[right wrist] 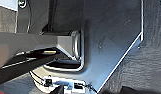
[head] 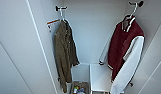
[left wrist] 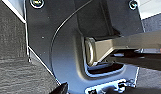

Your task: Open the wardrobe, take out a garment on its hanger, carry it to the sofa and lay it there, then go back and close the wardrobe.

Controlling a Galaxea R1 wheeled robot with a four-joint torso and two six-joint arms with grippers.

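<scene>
a: what's the biggest thing in front of the head camera?
b: the wardrobe, standing open. its white back wall runs across the middle, and a white door panel swings out on one side of it.

a: and the garment?
b: the garment hangs inside the wardrobe, against its right wall, maroon body with white sleeves, one sleeve trailing down toward the wardrobe's floor. the hanger comes out of its collar and hooks on a dark peg near the wardrobe's top.

a: anything else in the wardrobe?
b: an olive-green jacket hangs toward the wardrobe's left wall on its own hanger and peg, well apart from the garment. a white tag with an orange stripe sits just beside that jacket's shoulder. low in the wardrobe, between the two jackets, stand white boxes, and in front of them a small bin with colourful bits inside, too blurred to name.

a: does anything block the garment?
b: nothing hangs in front of it.

a: the jaws?
b: open on both arms. the wrist cameras give dark plate, bar and grey floor.
</scene>
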